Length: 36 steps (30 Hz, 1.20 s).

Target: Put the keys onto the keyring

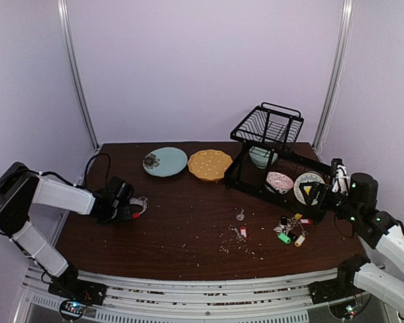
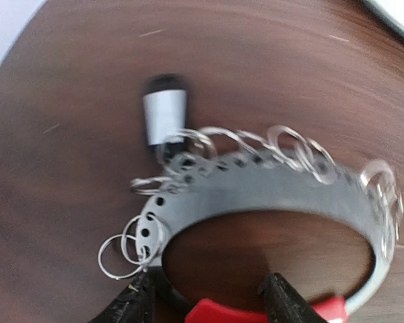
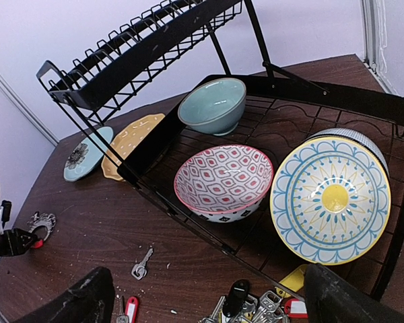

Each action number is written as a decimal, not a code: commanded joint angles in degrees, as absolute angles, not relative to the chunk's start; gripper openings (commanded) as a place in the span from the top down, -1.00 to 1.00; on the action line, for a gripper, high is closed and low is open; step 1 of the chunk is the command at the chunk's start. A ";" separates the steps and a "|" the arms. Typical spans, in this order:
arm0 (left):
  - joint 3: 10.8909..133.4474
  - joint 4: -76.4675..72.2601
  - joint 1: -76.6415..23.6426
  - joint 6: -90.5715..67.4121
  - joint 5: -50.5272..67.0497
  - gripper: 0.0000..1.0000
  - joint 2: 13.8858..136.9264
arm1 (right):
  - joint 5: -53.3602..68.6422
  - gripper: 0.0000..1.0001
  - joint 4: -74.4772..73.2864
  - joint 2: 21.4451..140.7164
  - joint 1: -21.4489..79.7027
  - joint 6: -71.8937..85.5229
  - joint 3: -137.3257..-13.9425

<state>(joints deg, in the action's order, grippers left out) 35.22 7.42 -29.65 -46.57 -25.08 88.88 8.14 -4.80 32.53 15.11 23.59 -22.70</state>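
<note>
My left gripper (image 2: pixel 205 303) was open over the keyring (image 2: pixel 269 195), its fingers apart and not yet pinching it, near its red sleeve (image 2: pixel 222 313) on the side nearest my wrist. The ring lay flat on the table (image 1: pixel 182 222) at the far left, its perforated metal band arching away from my fingers, with small split rings (image 2: pixel 124 252) hanging along its outer edge and a little silver-and-black fob (image 2: pixel 165 118) just beyond it.

My right gripper (image 3: pixel 202 296) hung with its fingers spread wide and nothing between them, in front of the dish rack (image 3: pixel 256 101) that held the bowls and the patterned plate.

The loose keys lay well apart from the ring, toward the middle of the table: a plain silver key (image 1: pixel 240 215), and a second key with a red tag (image 1: pixel 242 232) just nearer to me. In my right wrist view both sat close below and left of that gripper. So my right arm was much the nearer to them. The tagged bunch (image 1: pixel 291 230) beside them was not mine to take.
</note>
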 commanded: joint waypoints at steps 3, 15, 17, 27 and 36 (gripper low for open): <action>43.40 2.11 -40.53 -29.64 -13.33 -0.22 102.32 | 9.72 -1.00 -6.82 32.11 14.94 22.59 -25.59; 29.63 5.31 -38.35 -33.79 -23.51 -0.40 86.85 | 11.96 -1.00 -7.13 32.31 14.90 22.51 -26.96; 31.52 6.12 -36.55 -35.27 -28.33 -0.49 85.62 | 12.68 -1.00 -6.81 33.44 14.94 22.35 -27.58; 39.63 4.30 -37.79 -24.12 -17.56 -0.52 80.75 | 23.34 -0.94 -7.06 36.67 15.07 20.94 -29.74; 45.60 6.79 -33.60 -16.47 -0.83 0.34 86.80 | 32.80 -0.81 -4.83 41.90 21.52 17.76 -32.19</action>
<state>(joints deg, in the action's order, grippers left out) 41.60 5.78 -35.05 -21.76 -8.03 82.00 31.24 -5.89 40.97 18.92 19.97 -29.36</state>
